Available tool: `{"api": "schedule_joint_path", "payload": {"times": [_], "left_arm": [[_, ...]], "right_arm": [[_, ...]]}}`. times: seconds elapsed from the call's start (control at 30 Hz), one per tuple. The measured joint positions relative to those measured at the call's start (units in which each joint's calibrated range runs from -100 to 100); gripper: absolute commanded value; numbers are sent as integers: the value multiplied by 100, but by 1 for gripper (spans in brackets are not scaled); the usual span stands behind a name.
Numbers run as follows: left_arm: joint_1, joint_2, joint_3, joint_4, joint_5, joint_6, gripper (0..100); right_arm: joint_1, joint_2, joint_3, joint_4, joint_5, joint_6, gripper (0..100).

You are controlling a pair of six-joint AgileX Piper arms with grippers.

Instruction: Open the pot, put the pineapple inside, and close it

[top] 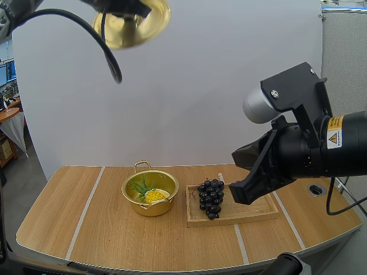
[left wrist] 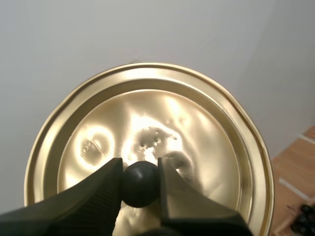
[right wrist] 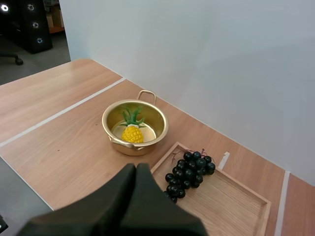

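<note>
Pineapple (right wrist: 132,133) lies inside the open golden pot (top: 128,193), leaves toward the pot's far handle, so the first two parts of the task look done and closing is the step in hand. High above the pot and off to its left, the left claw (left wrist: 139,166) is clamped on the black knob (left wrist: 140,186) of the golden lid (left wrist: 197,132), one finger on each side of the knob, the lid's domed top facing the wrist camera. The right claw (right wrist: 137,168) hangs above the table (top: 86,229) on the pot's right and nearer than it; its fingers lie pressed together as one dark wedge with nothing between them.

Just right of the pot, a bunch of black grapes (top: 210,197) rests on a wooden tray (top: 258,209), apart from the pot's wall.

Next, I judge, the left arm must bring the lid down level and centred over the pot's rim, then let go of the knob once it seats. The pineapple's leaves stay below the rim, so they should not catch the lid. The right arm has no evident part in this.
</note>
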Motion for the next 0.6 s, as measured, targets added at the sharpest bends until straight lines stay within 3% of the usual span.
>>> {"api": "schedule_joint_path", "payload": {"times": [0.1, 0.6], "left_arm": [[0, 105, 557, -112, 648, 26, 0], [0, 223, 3107, -526, 462, 880, 0]], "right_arm": [[0, -22, 0, -176, 0, 0, 0], [-9, -22, 0, -294, 0, 0, 0]]}}
